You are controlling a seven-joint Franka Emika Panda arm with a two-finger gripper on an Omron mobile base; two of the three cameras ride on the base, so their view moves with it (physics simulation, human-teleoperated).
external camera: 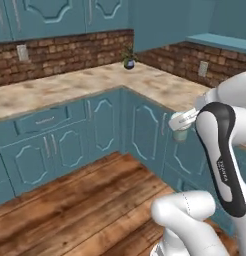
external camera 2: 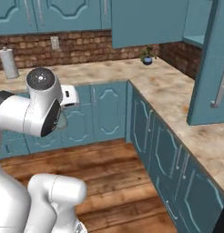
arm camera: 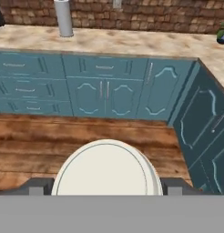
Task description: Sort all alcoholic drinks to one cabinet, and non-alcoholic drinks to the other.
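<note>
You face an L-shaped marbled beige stone counter (external camera: 70, 87) over teal panelled base units (arm camera: 104, 91). At the far right, one teal-blue wall cupboard (external camera 2: 209, 63) hangs open. The gripper (arm camera: 107, 184) stands wide around the short pale blue-white cup (arm camera: 107, 170), held by its sides over the wooden floor. Judged light, stiff and smooth: keep it level, grip mid-wall.

- My two dark finger tips (arm camera: 41, 186) show on either side of the short pale blue-white cup (arm camera: 107, 168).
- The cup's lower part is cut off.
- The open teal-blue wall cupboard (external camera 2: 209, 68) runs past the frame edge.
</note>
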